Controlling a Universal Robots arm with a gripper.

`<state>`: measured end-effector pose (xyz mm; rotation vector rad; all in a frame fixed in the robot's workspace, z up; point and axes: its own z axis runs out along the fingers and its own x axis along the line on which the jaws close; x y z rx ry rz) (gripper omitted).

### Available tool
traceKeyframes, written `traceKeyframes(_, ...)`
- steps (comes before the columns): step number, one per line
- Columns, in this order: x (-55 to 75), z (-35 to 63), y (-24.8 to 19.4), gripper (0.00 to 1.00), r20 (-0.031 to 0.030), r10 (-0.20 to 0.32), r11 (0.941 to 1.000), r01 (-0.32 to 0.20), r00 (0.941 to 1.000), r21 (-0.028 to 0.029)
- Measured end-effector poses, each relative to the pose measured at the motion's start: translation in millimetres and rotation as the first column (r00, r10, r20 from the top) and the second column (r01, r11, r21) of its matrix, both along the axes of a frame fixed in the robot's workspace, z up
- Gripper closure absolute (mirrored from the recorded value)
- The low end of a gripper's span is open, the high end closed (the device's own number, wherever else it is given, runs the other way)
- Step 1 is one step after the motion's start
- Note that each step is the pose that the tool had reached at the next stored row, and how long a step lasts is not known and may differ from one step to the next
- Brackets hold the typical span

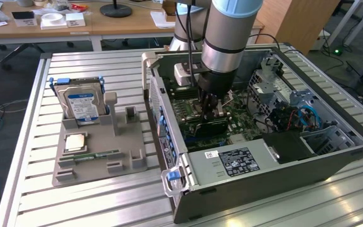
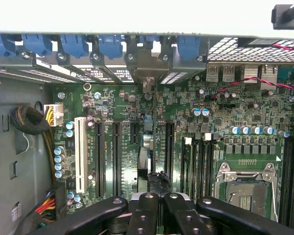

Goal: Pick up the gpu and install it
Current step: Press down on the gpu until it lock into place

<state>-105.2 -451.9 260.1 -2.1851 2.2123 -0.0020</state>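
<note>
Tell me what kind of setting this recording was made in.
Probably a robotics lab or workshop bench for PC assembly: an open computer case lies on a slatted aluminium table, a grey fixture holds a hard drive, and office desks stand behind.

Ribbed, brushed-metal surface [image 1: 93, 198] with a dull sheen. Matt grey plastic holder [image 1: 99, 163]. Dark painted sheet-metal computer case [image 1: 332, 161] with perforated panels. Green motherboard [image 2: 122, 107], semi-gloss, dotted with shiny metal capacitors. Glossy blue plastic clips [image 2: 73, 44]. Matt black jaws.
</note>
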Motion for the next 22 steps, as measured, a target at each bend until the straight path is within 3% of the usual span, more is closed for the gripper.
traceKeyframes(8,-0.1,1.8,0.2,0.89,0.0007,0.0,1.0,0.0,1.0,0.0019)
traceKeyframes(22,4.4,22.0,0.0,0.89,0.0,0.0,1.0,0.0,1.0,0.0001)
